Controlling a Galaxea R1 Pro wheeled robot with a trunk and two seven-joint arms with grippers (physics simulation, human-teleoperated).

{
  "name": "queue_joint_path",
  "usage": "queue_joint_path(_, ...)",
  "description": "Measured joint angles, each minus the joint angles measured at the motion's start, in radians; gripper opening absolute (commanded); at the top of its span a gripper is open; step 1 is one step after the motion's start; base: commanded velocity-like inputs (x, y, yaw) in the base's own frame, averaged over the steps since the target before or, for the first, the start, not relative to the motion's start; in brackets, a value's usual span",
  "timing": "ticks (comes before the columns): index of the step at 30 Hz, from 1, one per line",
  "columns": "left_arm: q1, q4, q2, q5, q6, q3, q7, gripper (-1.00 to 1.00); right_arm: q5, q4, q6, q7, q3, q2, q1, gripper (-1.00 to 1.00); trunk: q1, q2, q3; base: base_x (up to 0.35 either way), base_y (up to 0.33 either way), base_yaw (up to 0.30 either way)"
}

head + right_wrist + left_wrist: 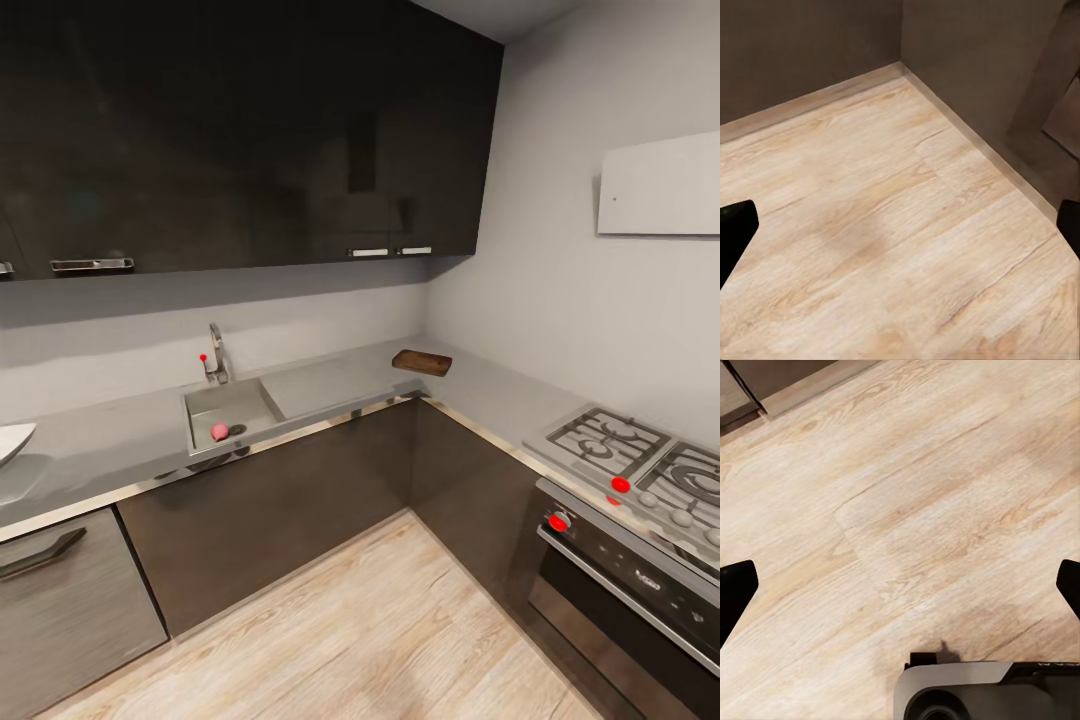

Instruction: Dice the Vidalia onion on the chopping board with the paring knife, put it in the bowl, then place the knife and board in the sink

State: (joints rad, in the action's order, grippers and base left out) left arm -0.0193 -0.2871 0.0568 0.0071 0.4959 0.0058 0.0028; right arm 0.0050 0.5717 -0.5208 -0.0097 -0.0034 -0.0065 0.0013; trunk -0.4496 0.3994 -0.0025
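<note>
The countertop (100,435) carries 1 sink (250,400) with 1 faucet (216,355), 1 chopping board (421,361) and 1 white bowl (12,442) cut by the frame edge. Inside the basin lies 1 Vidalia onion (219,431) beside 1 drain (237,430). The stove (640,470) shows 2 burner grates and 2 red knobs.

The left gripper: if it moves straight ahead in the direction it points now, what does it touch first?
Most likely the wooden floor. The left gripper is open, its fingertips wide apart and nothing between them, and bare planks lie ahead. The gap to them cannot be judged.
</note>
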Motion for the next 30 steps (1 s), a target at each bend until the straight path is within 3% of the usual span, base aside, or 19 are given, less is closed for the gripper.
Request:
queue_joint_path(3, 0.000, 0.000, 0.000, 0.000, 0.000, 0.000, 0.000, 1.00, 0.000, 0.030, 0.047, -0.001, -0.002, -0.002, 0.000, 1.00, 0.000, 0.000, 0.000, 0.000, 0.000, 0.000)
queue_joint_path(11, 0.000, 0.000, 0.000, 0.000, -0.001, 0.001, 0.000, 1.00, 0.001, 0.072, 0.086, -0.002, -0.003, -0.002, 0.000, 1.00, 0.000, 0.000, 0.000, 0.000, 0.000, 0.000)
queue_joint_path(20, 0.000, 0.000, 0.000, 0.000, -0.002, 0.001, 0.000, 1.00, 0.001, 0.202, 0.231, -0.003, -0.001, -0.003, 0.000, 1.00, 0.000, 0.000, 0.000, 0.000, 0.000, 0.000)
queue_joint_path(30, 0.000, 0.000, 0.001, 0.000, -0.002, 0.001, 0.000, 1.00, 0.002, 0.363, 0.254, -0.003, 0.006, 0.001, 0.000, 1.00, 0.000, 0.000, 0.000, 0.000, 0.000, 0.000)
